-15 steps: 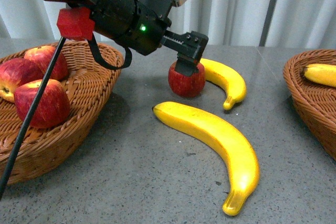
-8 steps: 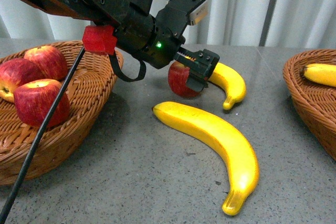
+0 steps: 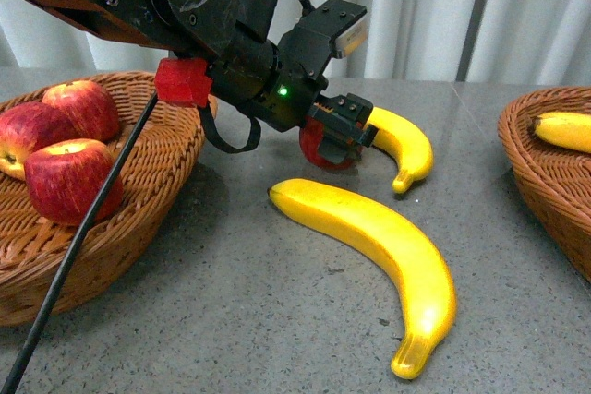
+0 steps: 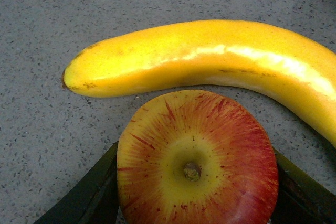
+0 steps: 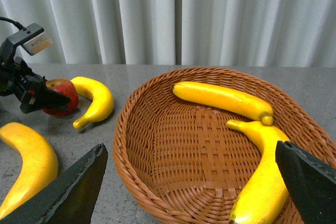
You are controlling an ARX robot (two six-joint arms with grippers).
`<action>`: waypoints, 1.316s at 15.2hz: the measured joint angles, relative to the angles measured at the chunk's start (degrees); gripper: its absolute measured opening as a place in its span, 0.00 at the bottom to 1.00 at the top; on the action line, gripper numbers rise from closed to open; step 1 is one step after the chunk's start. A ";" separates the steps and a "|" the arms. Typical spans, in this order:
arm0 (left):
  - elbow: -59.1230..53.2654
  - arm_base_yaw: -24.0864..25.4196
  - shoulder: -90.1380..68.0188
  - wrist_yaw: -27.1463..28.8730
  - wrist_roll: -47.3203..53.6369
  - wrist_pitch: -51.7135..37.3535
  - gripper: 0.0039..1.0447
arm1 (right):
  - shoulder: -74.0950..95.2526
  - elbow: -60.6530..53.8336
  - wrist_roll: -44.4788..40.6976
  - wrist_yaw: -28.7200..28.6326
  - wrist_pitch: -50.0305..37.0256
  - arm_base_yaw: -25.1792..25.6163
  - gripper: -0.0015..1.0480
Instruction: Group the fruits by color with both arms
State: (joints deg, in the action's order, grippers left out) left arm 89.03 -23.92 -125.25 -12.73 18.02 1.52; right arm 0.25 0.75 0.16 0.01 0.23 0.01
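Left wrist view: left tool (image 3: 340,133) pinches apple (image 4: 197,158) (stem facing camera), banana (image 4: 210,61) lying crosswise beyond.

You get bright, even overhead light. Glare streaks run along the large banana (image 3: 379,251); a soft shadow lies left of it, beside the apple basket (image 3: 138,219). Front view's slightly grainy.

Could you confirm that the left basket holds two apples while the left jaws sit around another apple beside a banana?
Not quite: the front view shows three apples in the left basket, not two. The jaws of the left gripper do sit around another apple beside a banana.
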 joint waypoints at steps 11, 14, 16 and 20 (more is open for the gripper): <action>-26.53 12.83 33.33 19.61 -19.87 -5.33 0.63 | 0.00 0.00 0.00 0.00 0.00 0.00 0.94; -33.22 15.61 35.52 18.69 -20.15 -7.76 0.63 | 0.00 0.00 0.00 0.00 0.00 0.00 0.94; -35.17 16.83 34.80 17.03 -19.71 -9.86 0.63 | 0.00 0.00 0.00 0.00 0.00 0.00 0.94; -32.57 16.87 31.65 14.05 -17.81 -11.37 0.70 | 0.00 0.00 0.00 0.00 0.00 0.00 0.94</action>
State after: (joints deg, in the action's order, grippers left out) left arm 56.47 -7.05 -93.60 1.32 0.21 -9.85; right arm 0.25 0.75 0.16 0.01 0.23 0.01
